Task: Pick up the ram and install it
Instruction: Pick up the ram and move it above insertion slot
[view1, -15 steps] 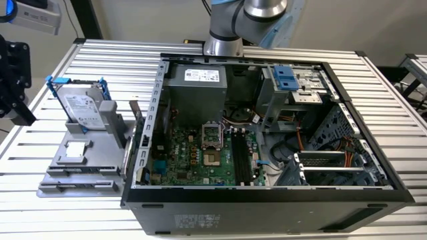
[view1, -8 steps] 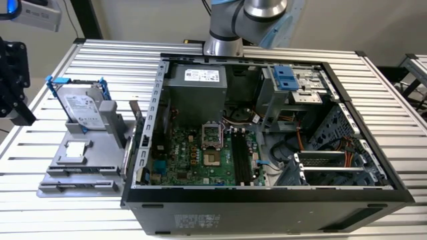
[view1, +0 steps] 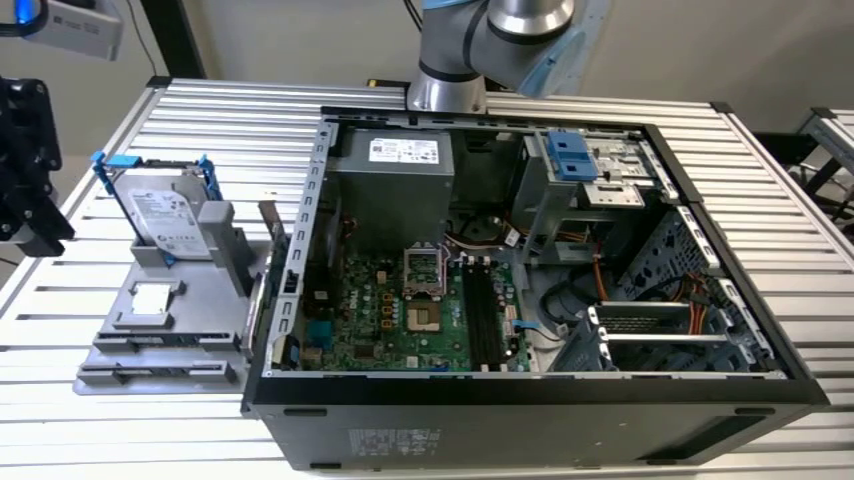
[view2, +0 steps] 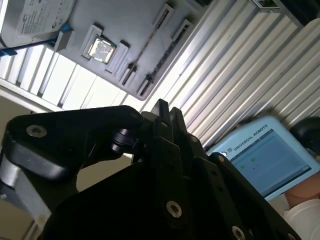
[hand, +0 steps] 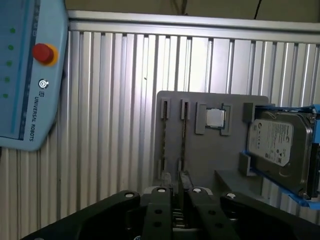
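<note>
The ram (hand: 183, 137) is a thin stick standing on its edge in one of two slots of the grey holder (hand: 200, 155); in the second wrist view the ram (view2: 165, 54) is a thin dotted line. My gripper (hand: 177, 192) hovers above the holder's slot end, apart from the ram, with its black fingers (view2: 163, 112) pressed together and nothing between them. In the exterior view the gripper (view1: 30, 200) hangs at the left edge, beside the holder (view1: 200, 330). The open computer case (view1: 534, 390) shows the green motherboard (view1: 400, 320) with long black slots (view1: 483, 315).
On the holder sit a blue-framed silver hard drive (hand: 280, 145) and a small square chip (hand: 215, 118). A blue teach pendant (hand: 25, 75) lies on the ribbed metal table (hand: 115, 100). A person's arm (view2: 302, 197) is beside the pendant (view2: 265, 155).
</note>
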